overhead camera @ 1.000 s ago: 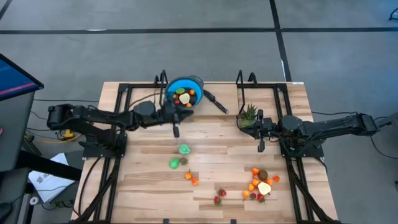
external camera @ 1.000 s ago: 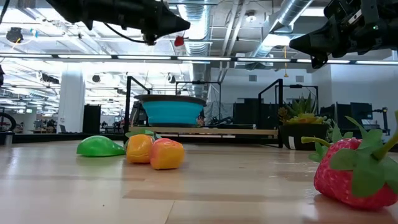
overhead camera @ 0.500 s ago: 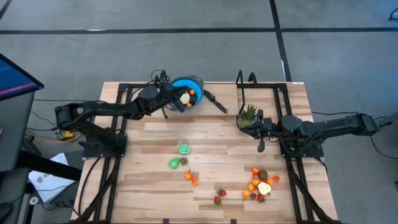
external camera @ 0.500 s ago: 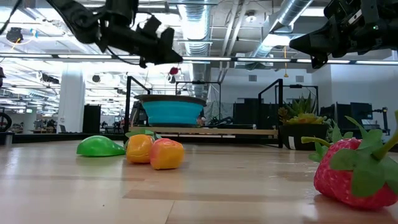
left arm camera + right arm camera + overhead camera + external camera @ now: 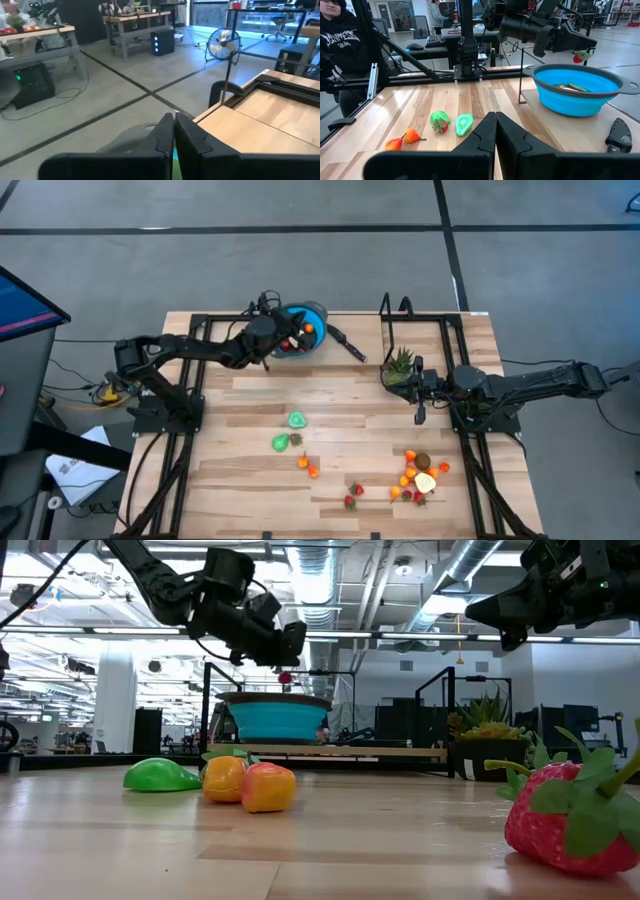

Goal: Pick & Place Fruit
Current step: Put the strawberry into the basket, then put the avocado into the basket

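Note:
My left gripper (image 5: pixel 288 340) hangs over the blue bowl (image 5: pixel 310 315) at the table's far side, shut on a small red strawberry (image 5: pixel 578 56). In the low view the berry (image 5: pixel 286 677) sits just above the bowl's rim (image 5: pixel 275 700). The bowl holds several fruits. More fruit lies on the table: two green pieces (image 5: pixel 296 420), orange pieces (image 5: pixel 306 466), a strawberry (image 5: pixel 353 496) and a cluster (image 5: pixel 418 476) at the near right. My right gripper (image 5: pixel 419 417) hovers shut with nothing in it at the right, beside the plant. My left gripper pinches the strawberry (image 5: pixel 578 56) between its two fingertips. The fingers come roughly level from the table's left. The berry hangs just under the tips, lifted clear above the bowl's opening.
A spiky green plant (image 5: pixel 400 364) stands at the far right. A black knife beside the bowl sticks out toward it. Black frame rails (image 5: pixel 195 370) run along both sides of the table. A person (image 5: pixel 340 35) sits beyond the table's left side.
My left gripper has swung from above the table's middle toward the far edge, over the bowl. It has sunk a little and turned sideways, staying about level. It has stayed shut on the strawberry, which went with it.

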Motion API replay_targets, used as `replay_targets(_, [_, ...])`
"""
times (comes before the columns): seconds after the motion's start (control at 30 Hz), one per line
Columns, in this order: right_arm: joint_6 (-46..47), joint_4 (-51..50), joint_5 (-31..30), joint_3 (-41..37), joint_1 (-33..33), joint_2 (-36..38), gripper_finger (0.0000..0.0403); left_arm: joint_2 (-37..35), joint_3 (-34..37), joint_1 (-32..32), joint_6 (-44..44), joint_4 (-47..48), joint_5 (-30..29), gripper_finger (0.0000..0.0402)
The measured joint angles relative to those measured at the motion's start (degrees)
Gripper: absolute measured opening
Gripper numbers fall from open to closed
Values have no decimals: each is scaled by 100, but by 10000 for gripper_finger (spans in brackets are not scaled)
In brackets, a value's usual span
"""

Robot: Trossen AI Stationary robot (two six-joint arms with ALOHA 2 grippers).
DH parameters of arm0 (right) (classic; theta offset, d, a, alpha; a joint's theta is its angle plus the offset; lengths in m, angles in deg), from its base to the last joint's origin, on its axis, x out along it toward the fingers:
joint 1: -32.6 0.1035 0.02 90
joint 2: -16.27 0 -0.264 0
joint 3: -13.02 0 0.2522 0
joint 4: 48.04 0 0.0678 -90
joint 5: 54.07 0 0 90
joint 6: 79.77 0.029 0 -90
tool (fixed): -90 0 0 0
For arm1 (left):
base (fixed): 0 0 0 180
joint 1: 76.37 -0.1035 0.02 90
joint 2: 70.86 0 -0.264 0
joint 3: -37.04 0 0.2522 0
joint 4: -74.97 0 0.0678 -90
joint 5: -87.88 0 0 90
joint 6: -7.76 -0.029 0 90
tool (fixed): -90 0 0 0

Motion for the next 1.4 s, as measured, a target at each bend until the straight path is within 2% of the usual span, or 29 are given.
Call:
replay_targets(0.27, [0,-40,0,0,0,0,1,-7,-1,0,17,-6,-67,16])
replay_targets(0.6, [0,-87,0,0,2,0,1,-9,-1,22,20,-7,-69,84])
replay_targets(0.7, [0,-87,0,0,2,0,1,-9,-1,48,20,-7,-67,71])
replay_targets(0.9, [0,-87,0,0,2,0,1,-115,-1,339,-7,-11,-67,11])
replay_targets(1.07, [3,-145,1,0,9,0,1,-455,-1,754,-464,26,-63,5])
replay_targets(1.13, [53,-228,0,0,9,0,1,-661,-1,899,-631,186,303,6])
replay_targets(1.3, [209,-438,0,0,8,-2,1,-1287,252,1095,-595,547,2499,2])
replay_targets(1.4, [212,-440,0,0,7,0,1,-1703,581,1206,-585,617,3091,2])
